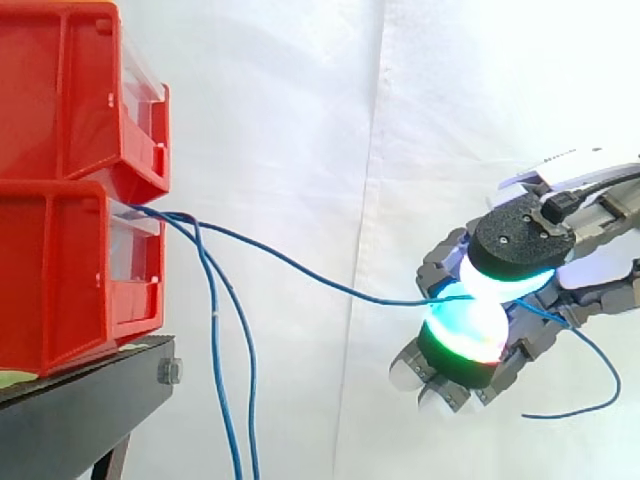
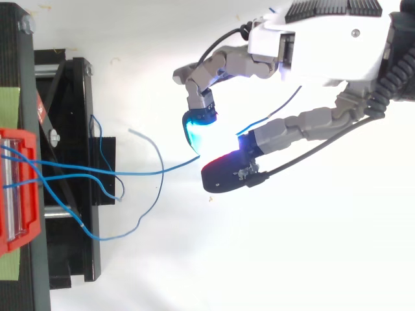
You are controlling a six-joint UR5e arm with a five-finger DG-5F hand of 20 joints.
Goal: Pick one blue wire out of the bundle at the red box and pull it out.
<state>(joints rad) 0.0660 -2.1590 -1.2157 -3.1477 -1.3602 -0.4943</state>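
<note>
Blue wire (image 1: 350,292) runs from the red box (image 1: 60,270) right to the hand (image 2: 324,39), pinched between its pads (image 1: 465,330) for pulling free.

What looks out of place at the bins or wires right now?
Nothing damaged or spilled. One wire runs from the bins to the hand, pinched between its pads, with the free end dangling beyond. Two other wires hang loose past the stand.

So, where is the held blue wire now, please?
Side view: the blue wire runs from the red bins rightward to the hand, pinched between its fingers.
</note>
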